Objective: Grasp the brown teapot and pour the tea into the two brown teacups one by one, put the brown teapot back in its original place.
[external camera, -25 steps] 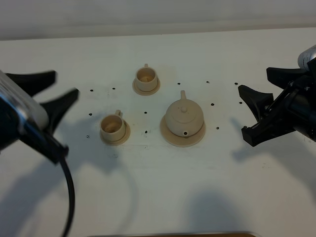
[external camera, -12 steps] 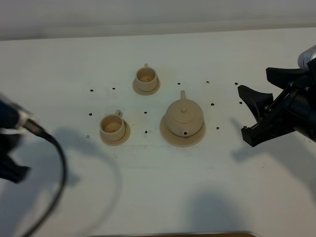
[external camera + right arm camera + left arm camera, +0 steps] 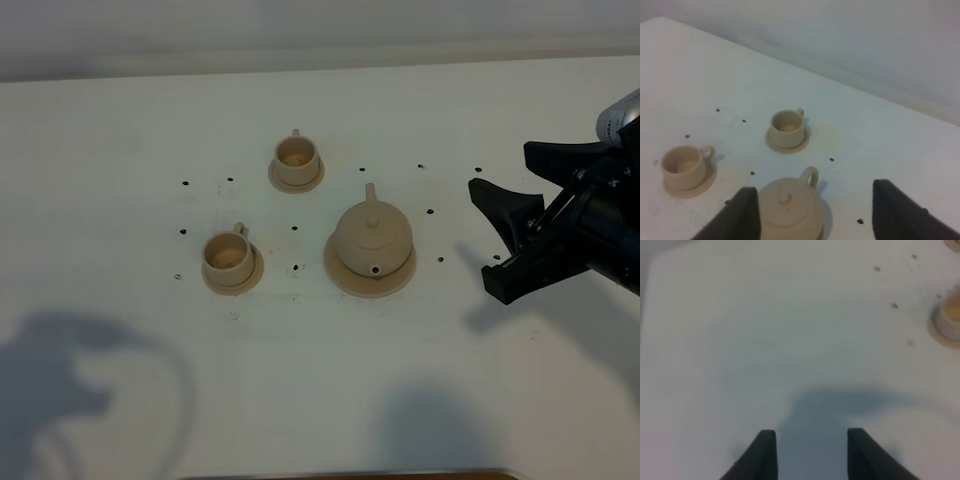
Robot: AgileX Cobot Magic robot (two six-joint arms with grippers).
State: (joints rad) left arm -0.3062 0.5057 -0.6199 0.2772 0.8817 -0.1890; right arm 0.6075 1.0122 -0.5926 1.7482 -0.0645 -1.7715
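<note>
On its wide saucer (image 3: 345,277), the teapot (image 3: 372,238) points its spout toward the table's near edge, two cups (image 3: 229,257) left of it, the spread right gripper (image 3: 520,215) empty to its right.

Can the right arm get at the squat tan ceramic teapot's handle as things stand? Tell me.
Probably yes: the right end effector is open beside the squat tan ceramic teapot, with only bare white table between.

We took this for a robot lab: a bare white tabletop (image 3: 330,390) dotted with small dark holes (image 3: 429,212), a plain pale wall (image 3: 850,40) behind, and a black claw (image 3: 515,225) over a staged tea set.
</note>
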